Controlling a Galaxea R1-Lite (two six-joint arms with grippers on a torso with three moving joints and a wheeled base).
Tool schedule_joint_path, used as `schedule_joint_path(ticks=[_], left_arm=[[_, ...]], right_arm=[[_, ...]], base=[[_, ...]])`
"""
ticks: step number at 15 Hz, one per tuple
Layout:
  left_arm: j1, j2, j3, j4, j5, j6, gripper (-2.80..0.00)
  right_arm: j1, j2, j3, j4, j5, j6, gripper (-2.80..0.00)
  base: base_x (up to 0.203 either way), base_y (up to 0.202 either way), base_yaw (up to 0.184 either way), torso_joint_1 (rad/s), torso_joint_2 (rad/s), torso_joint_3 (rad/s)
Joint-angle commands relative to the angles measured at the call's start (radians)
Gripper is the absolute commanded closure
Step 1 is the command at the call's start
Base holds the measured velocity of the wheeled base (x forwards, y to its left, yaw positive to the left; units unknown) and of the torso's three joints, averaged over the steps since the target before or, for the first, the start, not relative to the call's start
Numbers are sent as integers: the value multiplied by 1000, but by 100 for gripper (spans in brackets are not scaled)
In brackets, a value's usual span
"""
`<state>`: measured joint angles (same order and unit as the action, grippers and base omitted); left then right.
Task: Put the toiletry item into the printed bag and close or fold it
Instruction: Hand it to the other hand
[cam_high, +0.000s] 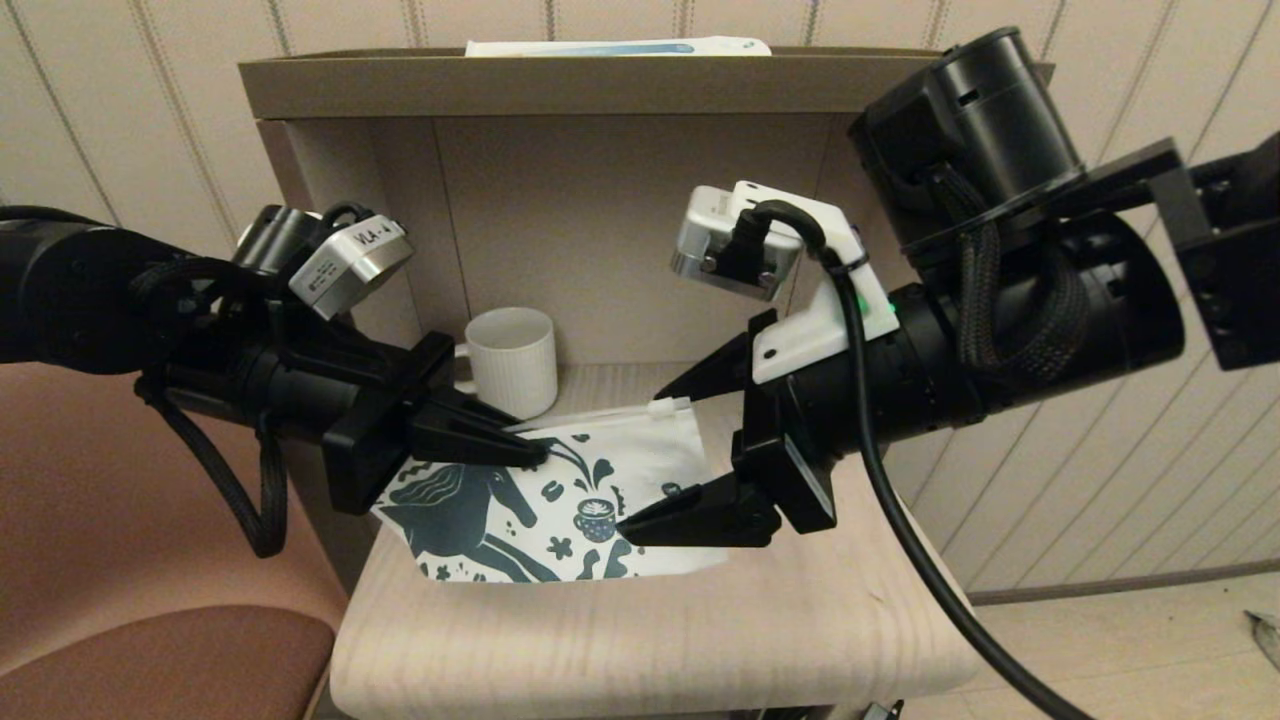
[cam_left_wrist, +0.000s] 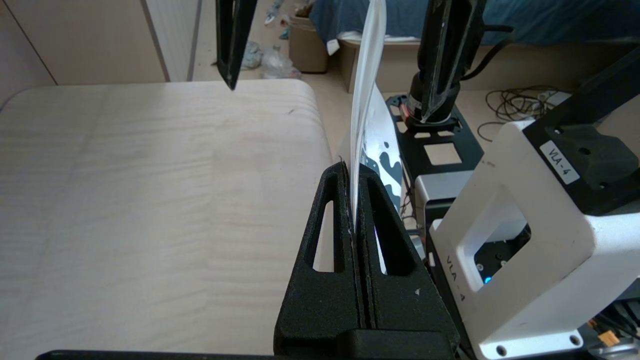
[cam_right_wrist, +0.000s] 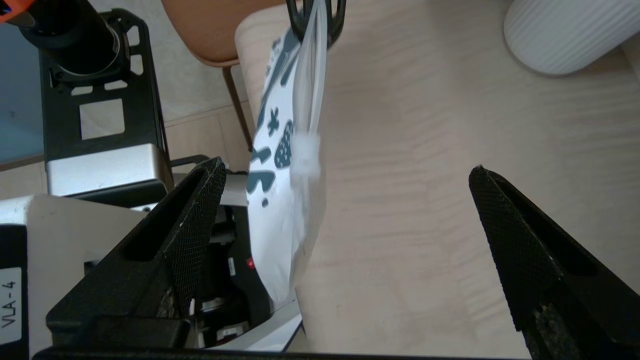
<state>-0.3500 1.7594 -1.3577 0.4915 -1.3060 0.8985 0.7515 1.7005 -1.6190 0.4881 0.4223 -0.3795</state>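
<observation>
**Bag pinched in my left hand, right hand spread beside it**

Head view: my left hand (cam_high: 535, 455) is pressed together on the top edge of the printed bag (cam_high: 560, 500), holding it over the middle of the bench (cam_high: 620, 640). My right hand (cam_high: 655, 460) stands spread wide at the bag's right end, one finger at the zip strip and one low. A white mug (cam_high: 512, 360) stands near the bench's back edge, behind the bag. A white-and-blue box (cam_high: 620, 46) lies on the shelf top.

Left wrist view: my fingers (cam_left_wrist: 345, 235) clamp the bag's edge (cam_left_wrist: 367, 75).

Right wrist view: the bag (cam_right_wrist: 295, 165) hangs between my spread fingers (cam_right_wrist: 195, 210), untouched; the mug (cam_right_wrist: 570, 30) stands beyond. The toiletry item shows in none of them.
</observation>
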Motion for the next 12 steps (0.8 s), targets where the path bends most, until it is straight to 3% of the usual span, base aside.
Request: schedule_joint_path(ticks=[1,2,3,12], left_arm=[[-1,2,2,2,-7,5,0],[-1,0,2,2,-7,5,0],[-1,0,2,2,-7,5,0],[-3,2,3,2,-7,14,0]], right_arm=[[0,13,-15,4,3,-3,-280],[0,14,-18,4,3,-3,-280],[0,16,-19,4,3,-3,0],[2,14,-9,1,3,-4,0]], base=[[0,0,0,0,0,0],[0,0,0,0,0,0],[0,0,0,0,0,0],[0,0,0,0,0,0]])
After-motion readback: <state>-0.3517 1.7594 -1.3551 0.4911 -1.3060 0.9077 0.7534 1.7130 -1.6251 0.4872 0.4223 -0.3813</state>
